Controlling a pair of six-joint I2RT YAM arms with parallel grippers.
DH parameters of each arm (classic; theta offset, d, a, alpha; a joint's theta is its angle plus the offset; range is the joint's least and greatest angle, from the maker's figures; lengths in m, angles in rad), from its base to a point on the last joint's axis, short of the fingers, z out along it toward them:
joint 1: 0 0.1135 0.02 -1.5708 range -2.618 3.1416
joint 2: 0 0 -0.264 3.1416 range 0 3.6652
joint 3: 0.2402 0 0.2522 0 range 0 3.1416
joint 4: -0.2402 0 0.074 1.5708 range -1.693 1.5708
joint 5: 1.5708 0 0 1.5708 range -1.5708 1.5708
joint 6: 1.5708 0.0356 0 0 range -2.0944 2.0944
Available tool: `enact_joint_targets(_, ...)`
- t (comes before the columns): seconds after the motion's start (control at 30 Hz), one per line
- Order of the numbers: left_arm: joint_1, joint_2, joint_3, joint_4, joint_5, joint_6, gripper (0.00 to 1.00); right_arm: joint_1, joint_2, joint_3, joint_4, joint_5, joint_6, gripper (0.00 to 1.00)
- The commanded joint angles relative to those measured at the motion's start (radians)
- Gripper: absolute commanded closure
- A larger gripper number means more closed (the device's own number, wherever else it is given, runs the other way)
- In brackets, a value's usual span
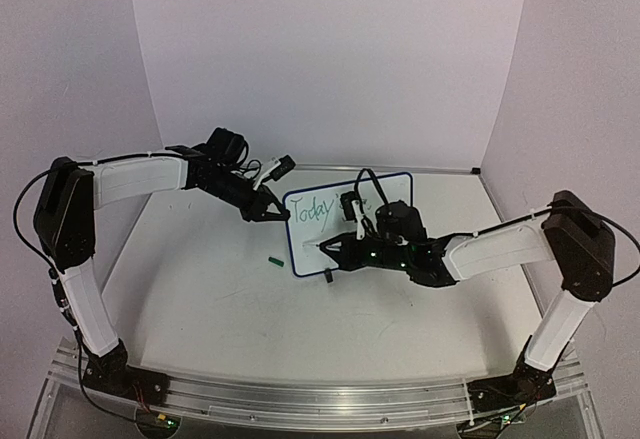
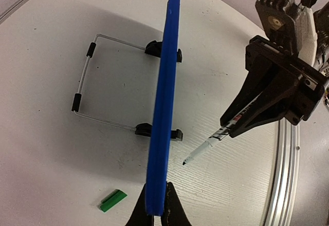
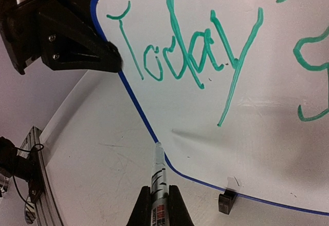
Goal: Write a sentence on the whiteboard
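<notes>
The whiteboard [image 1: 385, 191] stands upright on wire feet, and its face also shows in the right wrist view [image 3: 267, 133]. Green handwriting reads "Today" [image 3: 180, 56]; more green strokes [image 3: 308, 56] are cut off at the right, and my right arm hides the rest from above. My left gripper [image 1: 275, 214] is shut on the board's blue edge [image 2: 164, 107], its fingertips [image 2: 177, 210] either side. My right gripper [image 3: 158, 205] is shut on a marker [image 3: 158, 174]. The marker tip [image 2: 185, 161] is near the board's lower left corner, a little off its face.
A green marker cap [image 1: 273, 258] lies on the table left of the board, and shows in the left wrist view [image 2: 112, 200]. The wire stand [image 2: 85, 82] reaches out behind the board. A black foot clip [image 3: 226, 203] sits on the bottom edge. A metal rail [image 1: 300, 394] runs along the near edge.
</notes>
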Motion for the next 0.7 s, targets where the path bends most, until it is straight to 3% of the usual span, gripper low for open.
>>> enact_joint_targets(0.0, -0.004, -0.013, 0.003, -0.029, -0.054, 0.028, 1.0, 0.004, 0.033, 0.055, 0.051, 0.046, 0.014, 1.0)
enact_joint_targets(0.67, -0.004, -0.015, 0.004, -0.031, -0.055, 0.03, 1.0, 0.003, 0.075, 0.021, 0.061, 0.096, 0.045, 1.0)
